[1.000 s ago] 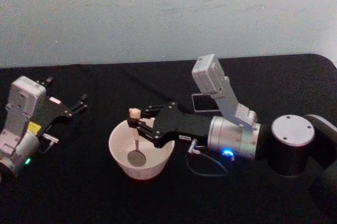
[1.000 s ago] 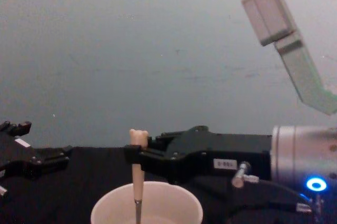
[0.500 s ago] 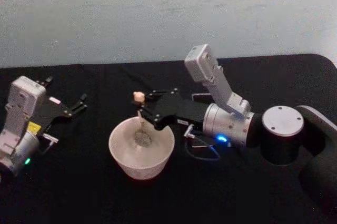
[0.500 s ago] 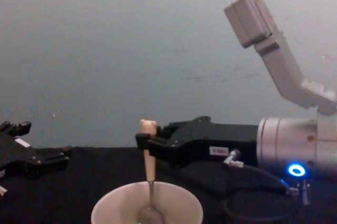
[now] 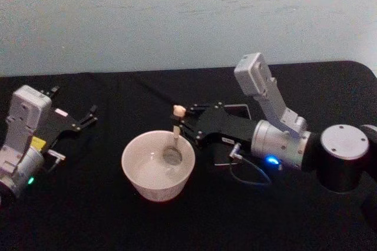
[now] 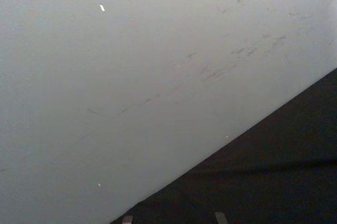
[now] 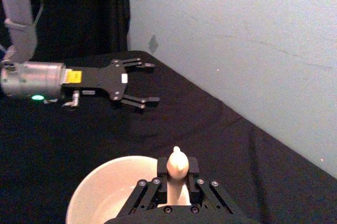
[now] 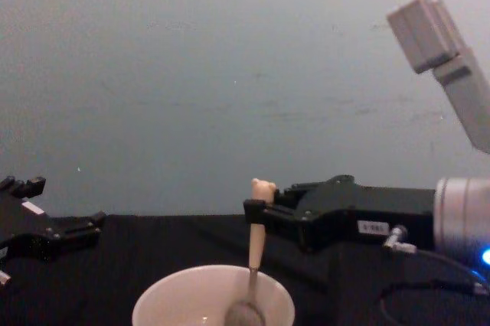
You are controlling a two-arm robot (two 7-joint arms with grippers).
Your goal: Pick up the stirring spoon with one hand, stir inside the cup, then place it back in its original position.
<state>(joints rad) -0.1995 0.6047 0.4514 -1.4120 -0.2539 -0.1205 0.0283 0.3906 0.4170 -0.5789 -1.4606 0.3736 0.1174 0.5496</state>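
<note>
Stirring spoon (image 5: 176,134) stands in cup (image 5: 154,187), pinched by level right gripper (image 5: 180,123); left gripper (image 5: 90,115) spread at left.

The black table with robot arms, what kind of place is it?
Probably a robot test bench: black table, bare wall; the right gripper holds the stirring spoon in the cup, the left gripper sits parked at left.

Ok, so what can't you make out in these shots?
Holder: head view, mostly hidden behind the right pincer.
Stirring spoon: right wrist view, bowl hidden by the pincer.
Cup: chest view, base cut off by the bottom edge; contents unclear.
</note>
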